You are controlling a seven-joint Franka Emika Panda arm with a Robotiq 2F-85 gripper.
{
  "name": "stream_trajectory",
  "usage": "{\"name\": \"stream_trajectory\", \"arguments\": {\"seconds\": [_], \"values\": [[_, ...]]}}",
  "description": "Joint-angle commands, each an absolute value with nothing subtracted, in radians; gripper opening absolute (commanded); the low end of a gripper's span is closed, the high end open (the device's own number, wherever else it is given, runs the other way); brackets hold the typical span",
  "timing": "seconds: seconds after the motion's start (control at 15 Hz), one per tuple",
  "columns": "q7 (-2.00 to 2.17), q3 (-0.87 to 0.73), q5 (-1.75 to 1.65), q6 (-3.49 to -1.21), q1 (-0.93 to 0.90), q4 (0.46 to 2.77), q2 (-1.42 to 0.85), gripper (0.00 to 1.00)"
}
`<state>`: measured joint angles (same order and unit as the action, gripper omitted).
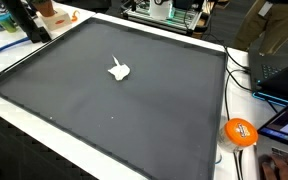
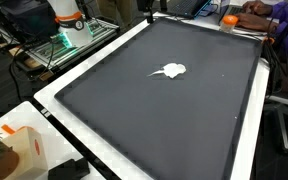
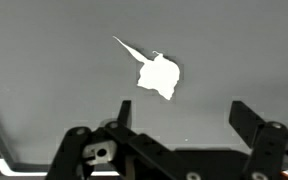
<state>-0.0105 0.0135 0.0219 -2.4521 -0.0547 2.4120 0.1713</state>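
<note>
Metalwork of the claw (image 3: 184, 118) runs along the bottom of the wrist view. Read from the left, there is one dark finger, then a wide gap with bare mat (image 3: 44, 60) showing through, then the other finger at the right. The jaws stand well apart and grip nothing. Beyond that gap, nearer the left finger than the right, lies a white scrap (image 3: 160, 75). It is crumpled, with a thin pointed tail running off to its upper left, and it rests on the dark grey mat, apart from both fingers. In an exterior view a strip of white counter (image 1: 14, 103) shows at the left. The mat then spreads across most of the picture, with the white scrap (image 1: 120, 70) a little left of its middle, alone on the surface. A clear jar with an orange lid (image 1: 240, 132) sits just off the mat's right edge. In an exterior view a white box (image 2: 19, 150) stands at the lower left, off the mat. The white scrap (image 2: 170, 70) lies near the mat's middle with its tail pointing left, and a seated person (image 2: 274, 15) shows at the far upper right. Whether the white scrap is paper or cloth cannot be told.
</note>
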Motion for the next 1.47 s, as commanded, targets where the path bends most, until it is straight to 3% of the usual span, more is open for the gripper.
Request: {"name": "stream_trajectory", "arguments": {"seconds": [0.0,0.4,1.4], "values": [[0.256,0.071,-0.212,-2.383,0.0,2.323,0.07,1.0],[0.429,0.062,-0.299,-2.239,-0.04,2.183,-0.11,1.0],[0.768,-0.005,-0.152,-2.344,-0.088,2.078,-0.309,1.0]]}}
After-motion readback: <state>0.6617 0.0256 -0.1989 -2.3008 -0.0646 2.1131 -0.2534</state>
